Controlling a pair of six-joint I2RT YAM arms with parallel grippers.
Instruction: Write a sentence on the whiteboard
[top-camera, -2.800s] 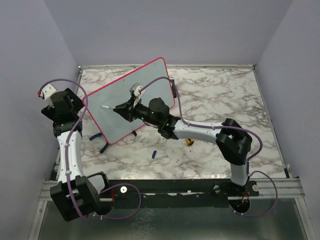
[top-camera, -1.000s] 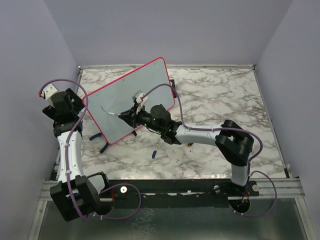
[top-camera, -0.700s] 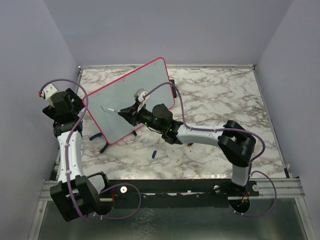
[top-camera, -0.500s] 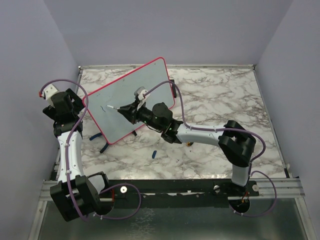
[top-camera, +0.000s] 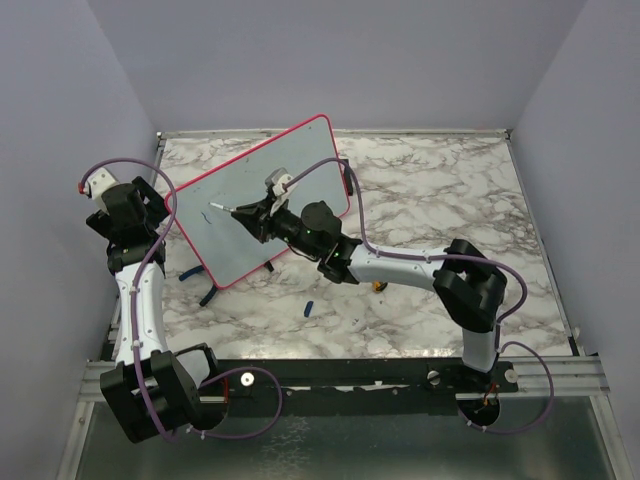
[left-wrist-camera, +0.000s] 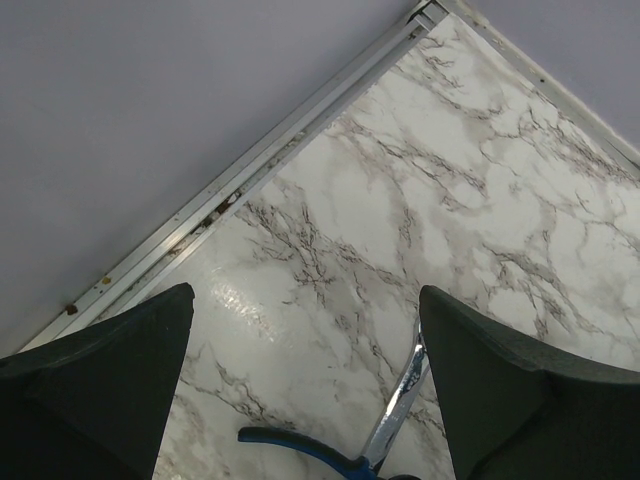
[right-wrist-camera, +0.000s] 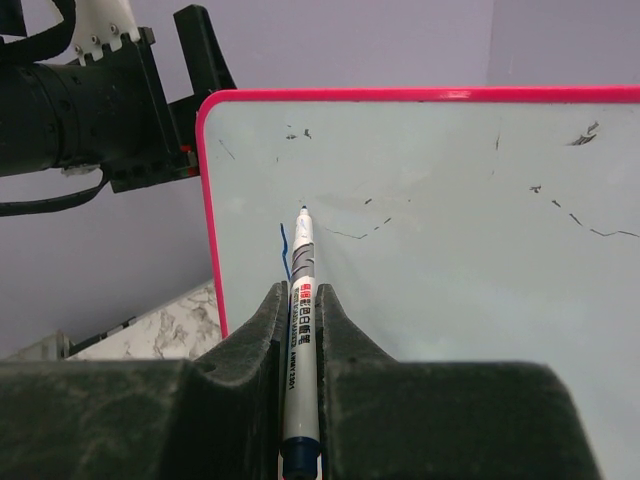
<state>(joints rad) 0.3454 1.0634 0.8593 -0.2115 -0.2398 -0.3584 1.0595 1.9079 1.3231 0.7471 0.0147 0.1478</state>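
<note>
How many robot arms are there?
2. The left arm stands left of the whiteboard; the right arm reaches across to it, fingers shut on a marker.

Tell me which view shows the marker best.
Right wrist: the marker fills the centre, its tip toward the whiteboard beside a short blue stroke. The top view shows it tiny; the left wrist view shows none of it.

Right tool (top-camera: 256, 217) has repositioned the marker (right-wrist-camera: 302, 262) on the whiteboard (top-camera: 300, 165). A short blue stroke (right-wrist-camera: 284, 250), absent at first, now shows just left of its tip.
</note>
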